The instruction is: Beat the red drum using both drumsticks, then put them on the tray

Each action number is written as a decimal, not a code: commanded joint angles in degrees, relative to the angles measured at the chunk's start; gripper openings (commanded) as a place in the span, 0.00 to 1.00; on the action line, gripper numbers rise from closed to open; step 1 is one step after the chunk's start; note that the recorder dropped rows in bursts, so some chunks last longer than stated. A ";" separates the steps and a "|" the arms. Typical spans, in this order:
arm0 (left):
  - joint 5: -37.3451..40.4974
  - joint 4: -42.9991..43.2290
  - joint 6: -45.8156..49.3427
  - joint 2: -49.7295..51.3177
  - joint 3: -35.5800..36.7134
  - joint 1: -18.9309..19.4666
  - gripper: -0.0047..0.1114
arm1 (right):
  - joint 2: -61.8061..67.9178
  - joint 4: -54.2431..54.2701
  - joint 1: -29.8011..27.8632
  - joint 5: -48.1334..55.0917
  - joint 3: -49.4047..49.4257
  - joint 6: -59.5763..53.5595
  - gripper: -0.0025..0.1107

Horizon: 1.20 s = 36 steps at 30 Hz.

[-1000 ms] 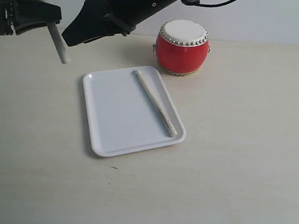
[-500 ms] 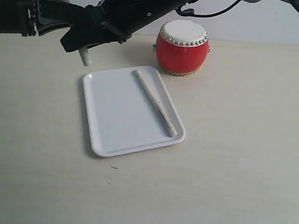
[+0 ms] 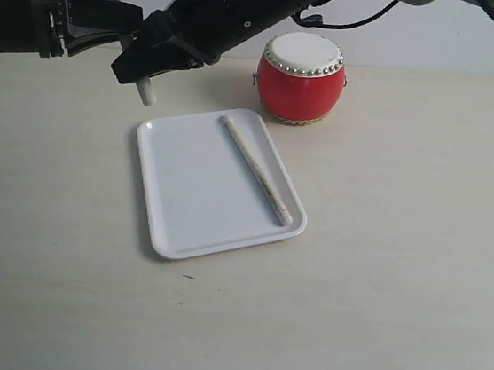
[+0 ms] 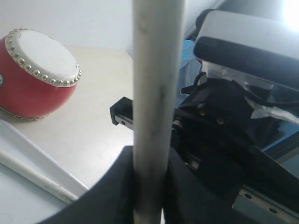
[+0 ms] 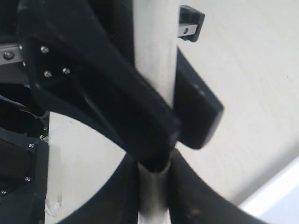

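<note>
The red drum stands upright behind the white tray. One drumstick lies along the tray's right side. The other drumstick hangs tilted in the air past the tray's far left corner. My left gripper is shut on its middle. My right gripper has reached across and is shut on the same stick just below. In the left wrist view the stick rises from the left gripper, with the drum beyond. In the right wrist view the stick passes through the right gripper.
The right arm stretches from the upper right over the table, passing close by the drum. The left arm comes in from the left edge. A tray corner shows in the right wrist view.
The left gripper carried the stick rightward, bringing it to the right gripper. The right gripper's fingers now hold the stick's lower part. The tray, drum and other stick stayed put.
</note>
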 commanded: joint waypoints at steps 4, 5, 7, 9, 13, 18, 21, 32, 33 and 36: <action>0.16 -1.03 0.60 -0.08 -0.31 -0.23 0.04 | -0.13 1.03 0.09 0.58 0.23 0.74 0.02; 0.16 -1.03 0.60 -0.08 -0.31 -0.23 0.04 | -0.13 1.03 0.09 0.58 0.23 0.86 0.02; 0.16 -1.03 0.60 -0.08 -0.31 -0.23 0.09 | -0.13 1.03 0.09 0.58 0.23 0.86 0.02; 0.16 -1.03 0.60 -0.08 -0.31 -0.23 0.27 | -0.13 1.03 0.09 0.58 0.23 0.86 0.02; 0.16 -1.03 0.60 -0.08 -0.31 -0.23 0.57 | -0.13 1.03 0.09 0.58 0.23 1.34 0.02; 0.16 -1.03 0.82 -0.29 -0.31 1.70 0.59 | -0.13 1.03 0.09 0.47 0.23 3.33 0.02; 0.16 -1.03 0.82 -0.40 -0.31 4.78 0.59 | -0.13 1.03 0.09 -0.01 0.23 4.45 0.02; 0.16 0.96 1.03 -0.40 -0.31 7.56 0.59 | -0.13 -13.64 0.09 -14.34 0.23 22.28 0.02; 0.16 0.96 1.03 -0.40 -0.31 7.56 0.59 | -0.13 -16.38 0.09 -14.88 0.23 24.52 0.02; 0.16 1.09 1.03 -0.40 -0.31 7.56 0.56 | -0.13 -23.05 0.09 -15.61 0.23 29.53 0.02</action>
